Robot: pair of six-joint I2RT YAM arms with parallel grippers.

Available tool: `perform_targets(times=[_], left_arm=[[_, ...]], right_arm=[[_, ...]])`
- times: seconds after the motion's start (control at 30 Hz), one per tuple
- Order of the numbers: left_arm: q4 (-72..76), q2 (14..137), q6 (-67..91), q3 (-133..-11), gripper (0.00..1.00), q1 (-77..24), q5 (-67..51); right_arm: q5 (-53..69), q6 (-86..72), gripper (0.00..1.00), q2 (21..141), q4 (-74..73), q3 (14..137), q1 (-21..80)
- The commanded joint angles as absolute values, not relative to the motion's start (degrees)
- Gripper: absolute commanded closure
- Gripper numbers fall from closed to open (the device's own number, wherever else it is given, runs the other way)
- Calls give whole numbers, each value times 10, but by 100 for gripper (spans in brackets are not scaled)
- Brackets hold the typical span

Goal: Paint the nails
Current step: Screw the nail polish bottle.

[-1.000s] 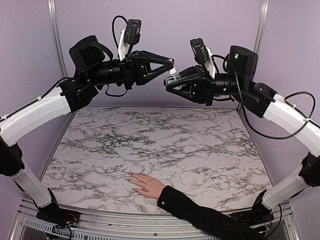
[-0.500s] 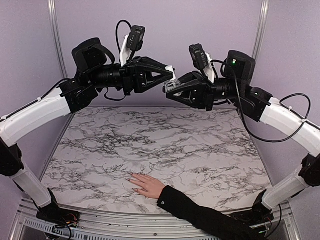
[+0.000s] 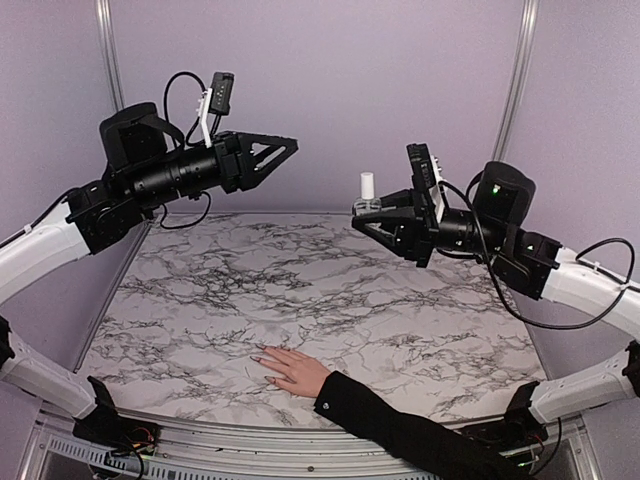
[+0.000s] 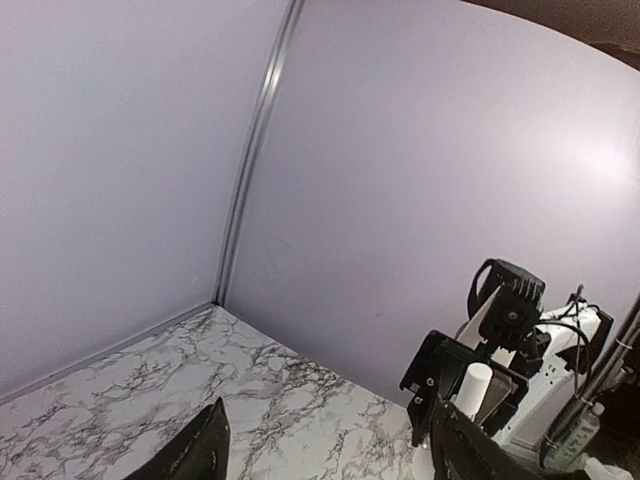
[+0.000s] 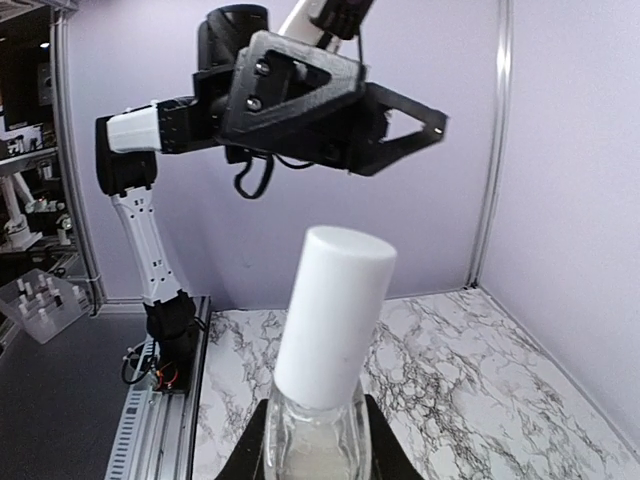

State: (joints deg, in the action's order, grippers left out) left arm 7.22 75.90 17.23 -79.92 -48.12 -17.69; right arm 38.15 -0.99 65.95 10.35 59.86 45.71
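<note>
We're looking down from the top view, and the left gripper (image 3: 288, 148) is hanging high over the table's (image 3: 350, 290) middle, a little left of centre, pointing right. In its wrist view the two fingers (image 4: 205, 455) are standing wide apart with only marble and wall between them, so it's released and carrying nothing. Across an open gap of air, the right gripper (image 3: 365, 212) is hovering a little right of centre, pointing left and clenched on a small bottle (image 3: 367, 188). In the right wrist view we're seeing clear glass at the bottom edge and the white cap (image 5: 335, 310) leaning slightly right, with the left arm beyond it and higher. Both grippers are riding well above the marble, out in front of the back wall (image 3: 330, 90). Two metal posts (image 3: 108, 70) are marking the back corners, and the side walls are hugging the table's left and right edges. Down at the near edge, the hand (image 3: 295, 372) is lying flat, palm down, just beside the front rail (image 3: 230, 445). Its fingers are reaching left, and its black sleeve (image 3: 400, 428) is running off toward the near right. The nails (image 3: 258, 352) are sitting at those fingertips, well apart from both grippers and too small here for us to tell their colour. A broad stretch of marble is lying between the hand and the back wall.
</note>
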Motion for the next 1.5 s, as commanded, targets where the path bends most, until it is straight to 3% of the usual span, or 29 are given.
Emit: perform_targets(times=[0.0, 0.2, 0.37, 0.53, 0.77, 1.2, 1.47], left_arm=[[61, 690, 236, -730, 30, -483, -16], [38, 676, 236, -679, 31, -554, 69], [18, 748, 262, -715, 38, -610, 118], [80, 814, 274, -743, 44, -629, 105], [107, 835, 269, -748, 43, -634, 90], [98, 892, 266, -811, 45, -633, 68], [83, 925, 282, -838, 52, -634, 83]], right_arm=[[252, -33, 100, 645, 203, 536, 474], [83, -3, 100, 653, 163, 519, 525], [-44, 20, 100, 637, 160, 489, 543], [-70, 72, 100, 634, 160, 474, 543], [-79, 76, 100, 657, 169, 472, 548], [-130, 87, 100, 683, 169, 481, 568], [-138, 77, 100, 668, 143, 486, 570]])
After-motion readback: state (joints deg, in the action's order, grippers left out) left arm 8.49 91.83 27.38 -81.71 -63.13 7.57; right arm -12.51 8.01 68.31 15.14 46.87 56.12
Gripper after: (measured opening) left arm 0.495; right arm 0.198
